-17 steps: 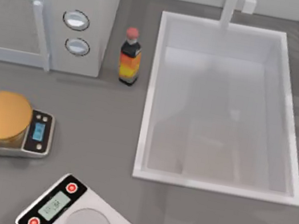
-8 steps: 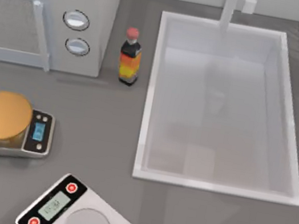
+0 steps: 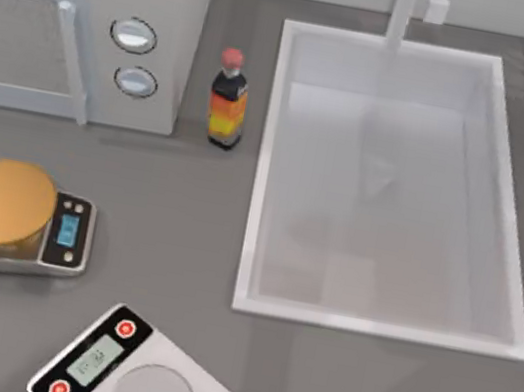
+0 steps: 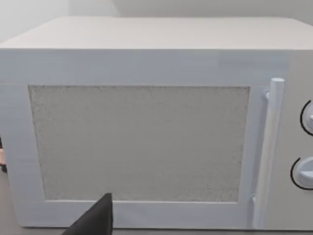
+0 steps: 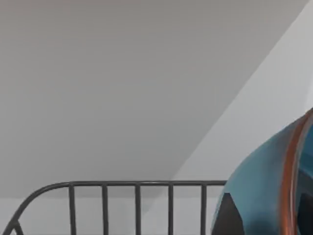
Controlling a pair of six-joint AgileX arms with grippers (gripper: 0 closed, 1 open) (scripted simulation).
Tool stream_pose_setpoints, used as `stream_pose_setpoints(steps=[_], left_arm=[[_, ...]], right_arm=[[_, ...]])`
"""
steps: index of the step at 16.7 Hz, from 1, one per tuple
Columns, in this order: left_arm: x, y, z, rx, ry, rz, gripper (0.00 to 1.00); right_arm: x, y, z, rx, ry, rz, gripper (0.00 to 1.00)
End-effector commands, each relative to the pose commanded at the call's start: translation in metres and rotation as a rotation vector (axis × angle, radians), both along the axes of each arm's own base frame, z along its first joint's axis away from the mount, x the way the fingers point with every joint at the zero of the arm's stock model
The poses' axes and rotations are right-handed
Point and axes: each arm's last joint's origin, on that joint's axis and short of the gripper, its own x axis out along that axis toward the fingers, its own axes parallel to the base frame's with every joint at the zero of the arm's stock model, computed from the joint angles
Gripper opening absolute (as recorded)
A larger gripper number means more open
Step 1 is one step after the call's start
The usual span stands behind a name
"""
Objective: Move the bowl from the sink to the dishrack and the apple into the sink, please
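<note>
Now bowl (image 5: 266,188) up close in my right wrist view, rack (image 5: 122,200) wires just beyond, likely carried there for set-down; right fingers' hold unclear. Sink (image 3: 267,156) holds nothing yet. Left arm parked at table's left, facing microwave (image 4: 146,122), fingers unclear
</note>
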Motion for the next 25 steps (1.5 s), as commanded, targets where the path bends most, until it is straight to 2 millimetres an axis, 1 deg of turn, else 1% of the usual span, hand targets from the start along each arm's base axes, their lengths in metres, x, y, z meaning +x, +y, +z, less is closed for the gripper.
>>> stream_pose_setpoints(steps=[6,7,16,18,20,22,25], left_arm=[[0.000,0.000,0.000,0.000,0.000,0.000,1.00],[0.000,0.000,0.000,0.000,0.000,0.000,1.00],[0.000,0.000,0.000,0.000,0.000,0.000,1.00],[0.000,0.000,0.000,0.000,0.000,0.000,1.00],[0.000,0.000,0.000,0.000,0.000,0.000,1.00],[0.000,0.000,0.000,0.000,0.000,0.000,1.00],[0.000,0.000,0.000,0.000,0.000,0.000,1.00]], right_arm=[[0.000,0.000,0.000,0.000,0.000,0.000,0.98],[0.000,0.000,0.000,0.000,0.000,0.000,1.00],[0.000,-0.001,0.000,0.000,0.000,-0.002,1.00],[-0.005,0.004,0.000,0.006,0.019,-0.002,1.00],[-0.018,0.014,0.003,0.011,0.044,-0.001,1.00],[-0.038,0.026,0.013,0.013,0.058,0.000,1.00],[-0.083,0.048,0.034,0.007,0.048,0.001,1.00]])
